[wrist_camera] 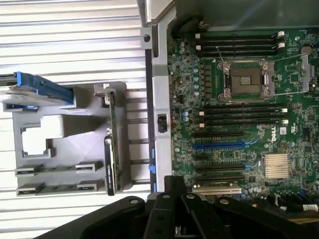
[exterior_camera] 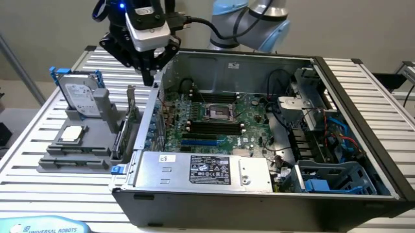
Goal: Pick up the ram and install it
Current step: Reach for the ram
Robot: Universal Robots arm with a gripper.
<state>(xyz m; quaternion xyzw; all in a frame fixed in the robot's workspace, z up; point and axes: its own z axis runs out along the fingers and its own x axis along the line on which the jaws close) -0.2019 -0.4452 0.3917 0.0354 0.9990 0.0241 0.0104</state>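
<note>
The gripper (exterior_camera: pixel 150 80) (wrist_camera: pixel 174 186), pinched closed and empty, is hovering over the computer case's (exterior_camera: pixel 259 208) far-left corner. The ram (exterior_camera: pixel 73 163) (wrist_camera: pixel 60 188) is sitting in the gray holder (exterior_camera: pixel 97 145) at the exterior view's left, near side, its long axis running left-right.

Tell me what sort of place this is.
Probably a robotics lab bench for PC assembly: an open computer case, motherboard exposed, a grey parts holder on a slatted table, a robot arm.
</note>
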